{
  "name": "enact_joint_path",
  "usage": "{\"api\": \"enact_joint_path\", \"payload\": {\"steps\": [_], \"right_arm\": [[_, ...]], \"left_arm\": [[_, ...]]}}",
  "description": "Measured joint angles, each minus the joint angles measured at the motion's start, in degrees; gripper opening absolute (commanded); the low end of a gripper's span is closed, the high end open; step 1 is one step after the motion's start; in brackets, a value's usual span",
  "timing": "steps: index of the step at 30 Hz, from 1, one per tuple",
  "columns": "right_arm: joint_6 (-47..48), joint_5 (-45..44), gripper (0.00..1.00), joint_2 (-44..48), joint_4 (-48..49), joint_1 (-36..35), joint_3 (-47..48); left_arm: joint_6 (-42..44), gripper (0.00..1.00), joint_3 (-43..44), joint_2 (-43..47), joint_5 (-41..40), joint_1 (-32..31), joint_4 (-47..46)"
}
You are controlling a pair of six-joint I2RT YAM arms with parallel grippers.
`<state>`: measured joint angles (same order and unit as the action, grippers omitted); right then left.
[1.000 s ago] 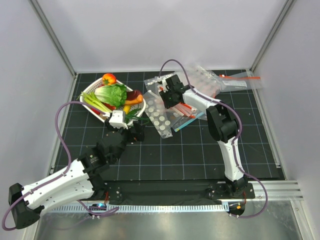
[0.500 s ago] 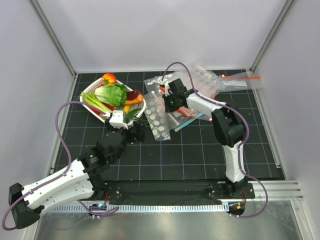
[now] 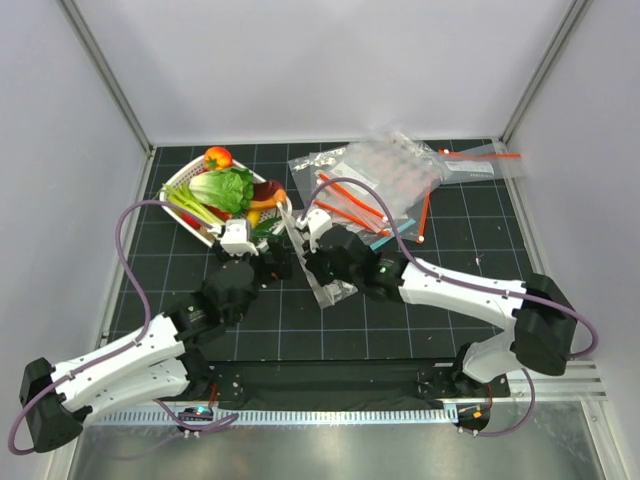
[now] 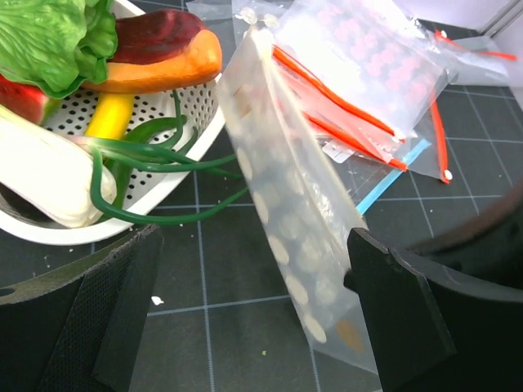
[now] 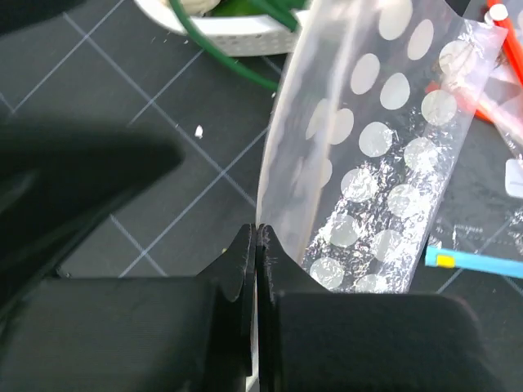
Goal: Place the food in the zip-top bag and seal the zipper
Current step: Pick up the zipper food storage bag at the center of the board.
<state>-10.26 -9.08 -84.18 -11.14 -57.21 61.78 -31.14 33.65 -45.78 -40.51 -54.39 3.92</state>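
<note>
We see the basket at the far left of the mat, close to the left wall. A heap of plain bags lies at the far right. Between them the polka-dot bag stands on edge, just beside the basket rim, where green onions trail over toward it. Bare grid mat shows nearer the arm bases.

Our right gripper is pinched closed on the bag's edge, on a pale dot-free band that looks like the zipper. Our left gripper gapes wide, holding nothing, facing bag and basket.

The bag is clear and crinkled, with white dots. The lettuce and the orange-red piece lie in the basket.
</note>
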Motion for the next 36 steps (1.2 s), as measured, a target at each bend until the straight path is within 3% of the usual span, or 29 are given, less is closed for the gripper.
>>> {"api": "enact_joint_path", "payload": {"steps": [6, 11, 19, 21, 25, 36], "right_arm": [[-0.2, -7.9, 0.01, 4.3, 4.1, -2.8, -6.5], [-0.3, -11.6, 0.01, 4.5, 7.3, -3.7, -8.5], [-0.5, -13.4, 0.01, 6.2, 13.0, -4.7, -12.2], [-0.5, -13.5, 0.01, 6.3, 13.9, -5.0, -12.5], [-0.4, -13.4, 0.01, 6.3, 14.7, -5.4, -12.6], [1.2, -13.0, 0.01, 6.3, 16.4, -7.2, -12.6]], "left_arm": [[-1.4, 0.99, -0.2, 1.4, 0.2, 0.2, -1.2], [-2.7, 0.84, -0.7, 1.7, 1.8, 1.6, -3.0], [-5.2, 0.7, -1.2, -2.8, 6.6, 4.1, -5.6], [-5.9, 0.71, -1.2, -4.0, 7.7, 4.7, -6.2], [-6.4, 0.84, -2.1, -4.5, 9.8, 5.0, -8.6], [-6.5, 0.84, -3.1, -6.8, 13.1, 5.0, -12.6]]}}
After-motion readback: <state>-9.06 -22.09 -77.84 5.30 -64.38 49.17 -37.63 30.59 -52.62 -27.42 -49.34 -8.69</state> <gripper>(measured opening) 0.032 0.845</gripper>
